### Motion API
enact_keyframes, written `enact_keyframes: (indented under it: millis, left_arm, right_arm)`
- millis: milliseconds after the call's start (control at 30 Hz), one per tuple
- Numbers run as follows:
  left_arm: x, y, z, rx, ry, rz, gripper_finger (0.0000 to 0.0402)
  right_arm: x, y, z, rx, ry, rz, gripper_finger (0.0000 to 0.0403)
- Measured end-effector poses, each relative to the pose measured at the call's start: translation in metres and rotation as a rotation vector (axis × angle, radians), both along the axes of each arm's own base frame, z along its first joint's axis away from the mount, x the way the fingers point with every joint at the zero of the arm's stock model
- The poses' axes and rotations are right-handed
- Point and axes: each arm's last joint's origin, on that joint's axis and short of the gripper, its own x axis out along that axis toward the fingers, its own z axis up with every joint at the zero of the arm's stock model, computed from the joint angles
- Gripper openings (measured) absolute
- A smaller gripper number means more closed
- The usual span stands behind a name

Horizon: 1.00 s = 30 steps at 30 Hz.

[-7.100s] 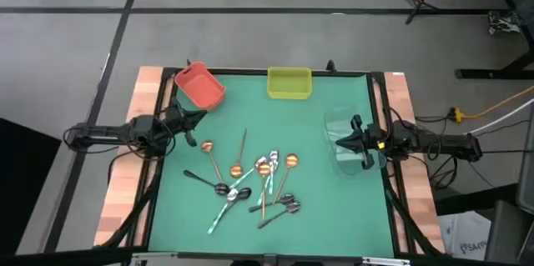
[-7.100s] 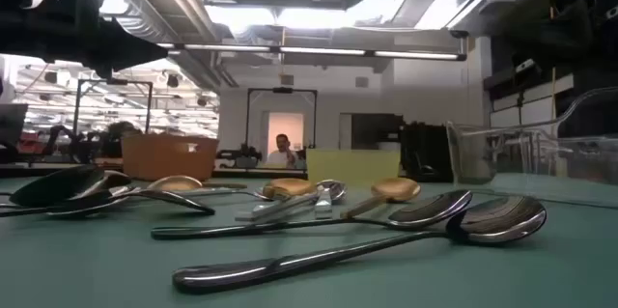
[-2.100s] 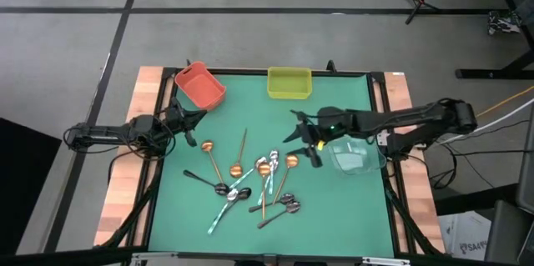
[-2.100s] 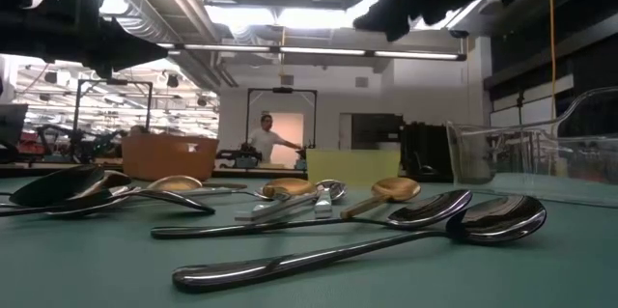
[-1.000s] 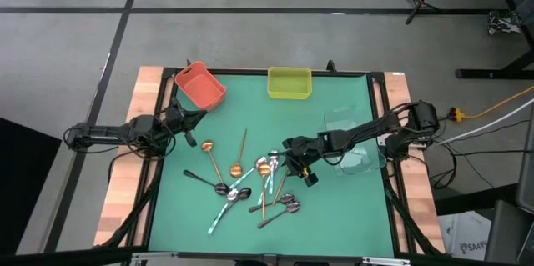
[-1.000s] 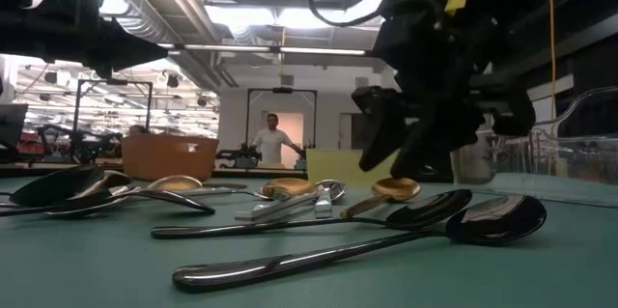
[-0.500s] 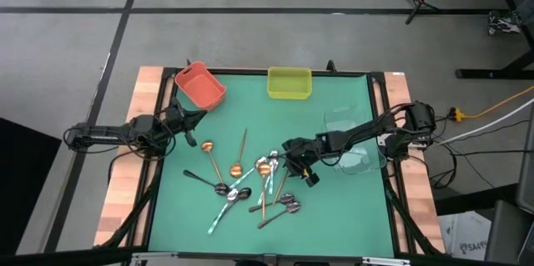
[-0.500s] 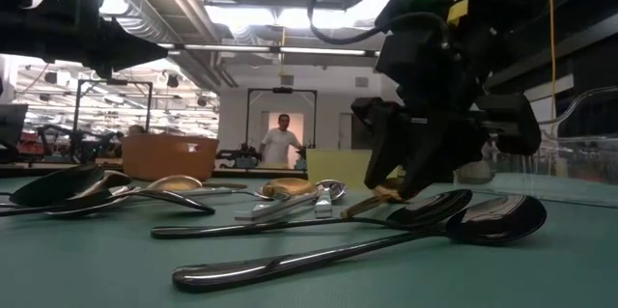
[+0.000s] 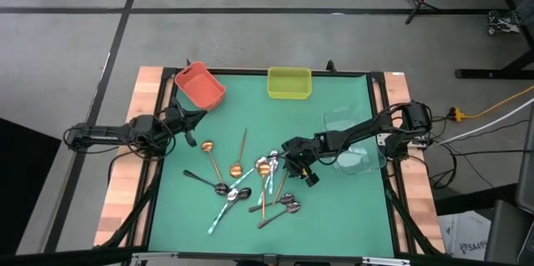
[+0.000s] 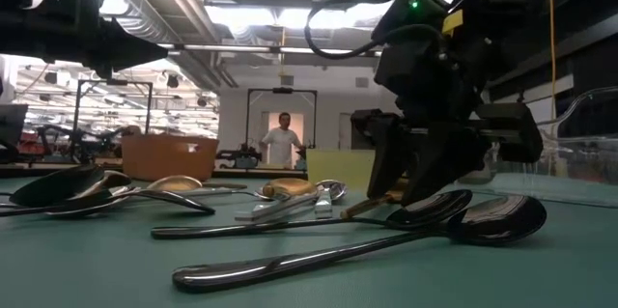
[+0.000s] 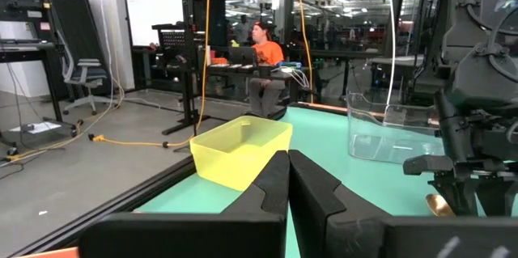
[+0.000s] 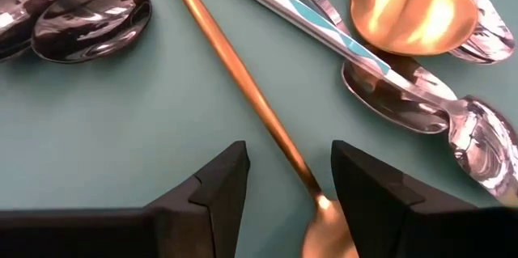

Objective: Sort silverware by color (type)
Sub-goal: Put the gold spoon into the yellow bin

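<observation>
The silverware (image 9: 250, 181) lies loose in the middle of the green mat: gold, black and shiny silver spoons, some crossing each other. My right gripper (image 9: 294, 162) is low over the right side of the pile, open and slanting down. In the right wrist view its fingers (image 12: 218, 185) stand on either side of a gold spoon's handle (image 12: 243, 88), just short of the bowl (image 12: 332, 238). Black spoons (image 12: 89, 11) and silver ones (image 12: 405, 96) lie beyond. My left gripper (image 9: 190, 131) rests shut at the mat's left edge.
A red bin (image 9: 199, 84) and a yellow bin (image 9: 289, 82) stand at the mat's far edge. A clear bin (image 9: 355, 145) stands at the right, under my right arm. Bare mat lies along the near edge and between pile and bins.
My right gripper has come down a little over the gold spoon at the pile's right side and has opened. In the low view it now hides the spoon's bowl. The spoons have not moved.
</observation>
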Motion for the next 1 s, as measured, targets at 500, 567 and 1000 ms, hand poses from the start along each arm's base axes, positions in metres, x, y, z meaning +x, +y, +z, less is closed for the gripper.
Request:
enact_keyframes:
  millis: [500,567,1000]
  left_arm:
    - [0.0000,0.0000,0.0000,0.000,0.000,0.000,0.0000]
    - [0.0000,0.0000,0.0000,0.000,0.000,0.000,0.0000]
    - [0.0000,0.0000,0.0000,0.000,0.000,0.000,0.0000]
  right_arm:
    - [-0.0011,0.0004,-0.0016,-0.001,0.012,0.002,0.0114]
    - [-0.0011,0.0004,-0.0017,0.000,0.012,0.003,0.0105]
    - [-0.0002,0.0005,-0.0014,0.000,-0.001,0.005,0.0057]
